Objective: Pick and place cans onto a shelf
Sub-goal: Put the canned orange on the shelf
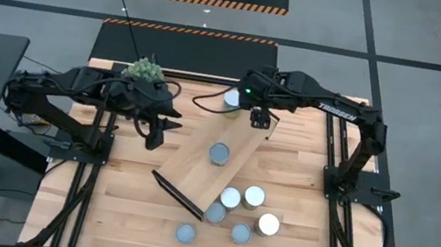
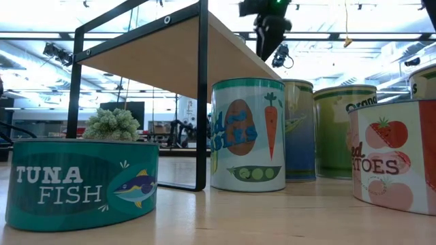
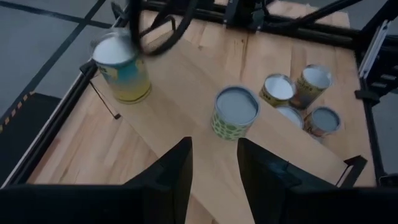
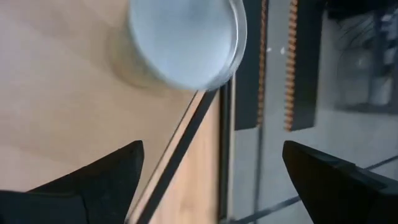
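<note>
Shelf (image 1: 215,160) lying mid-table, long axis diagonal, from near-left end up to far-right end. Two cans on it: one (image 1: 219,153) upright at the middle, another (image 1: 232,99) at the far end corner. Six more cans (image 1: 254,196) clustered on the table (image 1: 126,215) off the near end. Right gripper (image 1: 261,120) poised over the far end, jaws wide apart, empty. Left gripper (image 1: 154,135) hovering beside the shelf's left edge, jaws narrowly parted, holding nothing. Plant (image 1: 145,68) at the far left.

Overhead, table-level and, seemingly close, wrist views share the shelf (image 1: 212,164).
</note>
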You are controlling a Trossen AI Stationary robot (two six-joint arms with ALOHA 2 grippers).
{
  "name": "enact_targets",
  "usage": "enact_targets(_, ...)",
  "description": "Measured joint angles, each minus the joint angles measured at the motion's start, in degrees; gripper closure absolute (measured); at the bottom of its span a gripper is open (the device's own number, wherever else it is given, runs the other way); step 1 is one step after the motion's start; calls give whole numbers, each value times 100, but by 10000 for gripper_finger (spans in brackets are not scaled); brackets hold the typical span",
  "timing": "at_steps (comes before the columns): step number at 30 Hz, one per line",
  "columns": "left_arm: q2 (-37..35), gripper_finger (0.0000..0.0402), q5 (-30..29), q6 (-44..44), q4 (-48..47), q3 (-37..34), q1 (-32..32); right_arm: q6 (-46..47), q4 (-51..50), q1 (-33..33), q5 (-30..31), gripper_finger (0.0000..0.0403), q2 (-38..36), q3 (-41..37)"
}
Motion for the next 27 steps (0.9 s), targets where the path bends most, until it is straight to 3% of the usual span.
enact_targets(9,201,259,36,6,-47,-1,-47,1657,-756,885,-899,28,-881,46)
enact_targets(15,176,256,87,4,-54,1,-45,2735,-573,1886,-970,34,-1416,-376)
enact_targets(21,179,255,69,4,-54,1,-41,3350,94,2699,-1126,34,-1672,-1405)
enact_targets(27,179,255,54,1,-56,1,-41,3375,1852,3233,-1288,31,-2023,-2957)
